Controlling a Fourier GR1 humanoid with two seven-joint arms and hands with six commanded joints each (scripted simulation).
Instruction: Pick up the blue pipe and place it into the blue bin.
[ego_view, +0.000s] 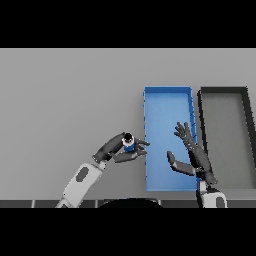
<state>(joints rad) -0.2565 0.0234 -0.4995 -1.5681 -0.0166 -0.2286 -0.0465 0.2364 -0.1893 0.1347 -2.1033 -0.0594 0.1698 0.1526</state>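
Beside the blue bin (168, 102), the left hand (116, 148) pinches the blue pipe (128, 142) (dark-capped, upright).

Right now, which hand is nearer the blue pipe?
Left. The left hand is curled round the blue pipe, just left of the blue bin. The right hand hovers open over the bin, apart from the pipe.

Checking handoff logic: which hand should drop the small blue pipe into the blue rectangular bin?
Left. The left hand already pinches the small blue pipe just beside the blue rectangular bin. The right hand hovers open over the bin, holding nothing.
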